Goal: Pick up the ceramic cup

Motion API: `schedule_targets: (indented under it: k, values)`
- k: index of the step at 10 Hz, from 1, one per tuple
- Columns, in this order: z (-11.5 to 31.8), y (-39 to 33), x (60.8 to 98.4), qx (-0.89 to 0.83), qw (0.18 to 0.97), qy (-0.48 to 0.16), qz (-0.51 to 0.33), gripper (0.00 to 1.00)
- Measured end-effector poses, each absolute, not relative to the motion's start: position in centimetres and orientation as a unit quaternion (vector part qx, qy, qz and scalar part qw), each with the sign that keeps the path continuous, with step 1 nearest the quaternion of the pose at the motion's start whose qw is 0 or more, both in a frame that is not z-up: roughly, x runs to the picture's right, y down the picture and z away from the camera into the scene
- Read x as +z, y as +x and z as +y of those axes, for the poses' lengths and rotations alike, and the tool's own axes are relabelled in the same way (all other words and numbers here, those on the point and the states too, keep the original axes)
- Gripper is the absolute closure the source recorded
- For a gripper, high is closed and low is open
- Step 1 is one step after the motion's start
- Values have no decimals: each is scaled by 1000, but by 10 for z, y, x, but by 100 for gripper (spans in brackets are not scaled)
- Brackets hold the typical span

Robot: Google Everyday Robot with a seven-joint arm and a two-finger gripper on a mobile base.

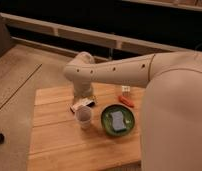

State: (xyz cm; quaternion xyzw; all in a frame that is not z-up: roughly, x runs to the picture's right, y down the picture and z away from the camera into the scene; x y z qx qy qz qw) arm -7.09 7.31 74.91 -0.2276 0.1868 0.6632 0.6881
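Note:
The ceramic cup (84,118) is a small pale tapered tumbler standing upright on the wooden table (59,145), just left of the green bowl (118,120). My gripper (83,103) hangs from the white arm directly behind and slightly above the cup, close to its rim. The arm's wrist hides much of the gripper. I see nothing held in it.
The green bowl holds a blue-grey block (117,120). An orange object (126,101) and a small white item (125,89) lie behind the bowl. My large white arm (174,100) covers the table's right side. A floor and a dark wall ledge lie beyond.

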Motion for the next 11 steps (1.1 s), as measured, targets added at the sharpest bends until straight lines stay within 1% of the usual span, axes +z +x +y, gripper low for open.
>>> schedule_targets:
  k: [5,8,11]
  values:
    - [89,-40,751,656,682,-221,235,35]
    - [111,-33,752,646,675,-232,270,35]
    - [122,-32,760,641,666,-244,293,35]
